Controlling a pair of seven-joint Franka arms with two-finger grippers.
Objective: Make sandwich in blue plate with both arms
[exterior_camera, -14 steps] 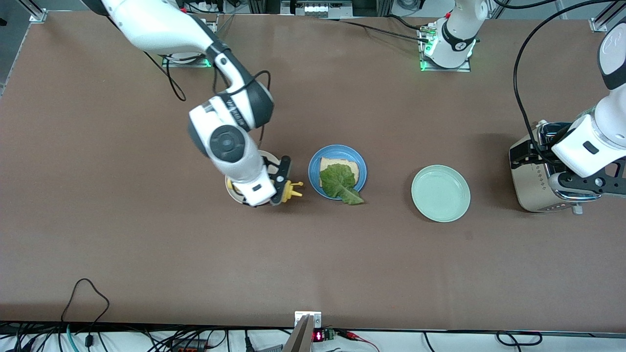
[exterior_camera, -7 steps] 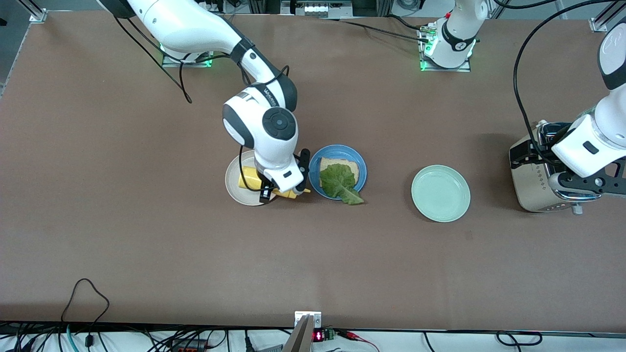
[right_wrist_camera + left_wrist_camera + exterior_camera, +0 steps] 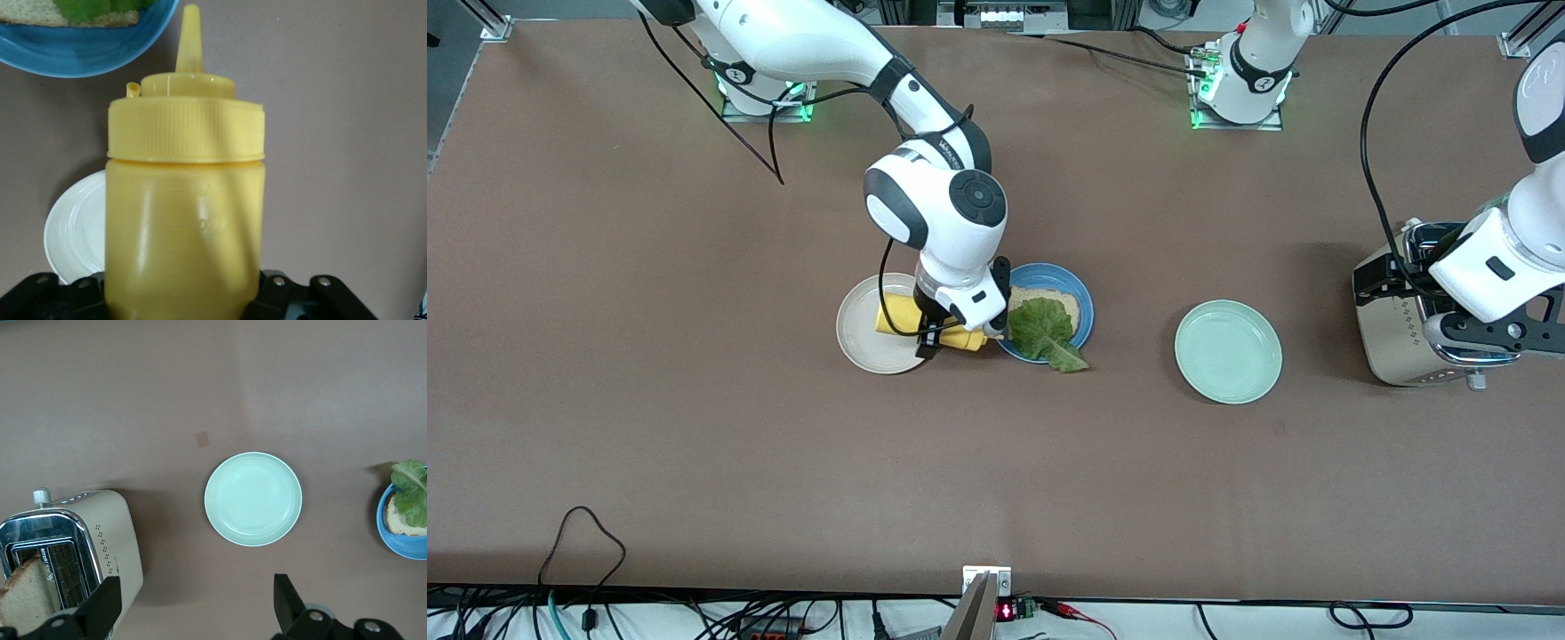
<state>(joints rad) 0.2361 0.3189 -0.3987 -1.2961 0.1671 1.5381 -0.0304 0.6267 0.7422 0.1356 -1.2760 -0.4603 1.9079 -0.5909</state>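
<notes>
A yellow squeeze bottle is clamped between the jaws of the right gripper, held on its side over the gap between a white plate and the blue plate. Its ribbed cap, pointed nozzle and faint raised measuring marks, too faint to be read, are given only by the right wrist view; in the front view only the middle of the bottle is partly hidden by the fingers. On the blue plate, near the middle of the table, one slice of bread is seen with a crinkled green lettuce leaf laid on it, the leaf's tip hanging over the rim nearest the front camera; no top slice is on it. A mint-green plate lies well apart, toward the left arm's end of the table. The left gripper hangs with its fingers spread wide and nothing between them, over a cream toaster at that end, where the arm waits. A brown slice standing in the toaster's slot is shown by the left wrist view alone; in the front view the slot is covered by the arm. Lettering on the right arm's wrist band cannot be read.
</notes>
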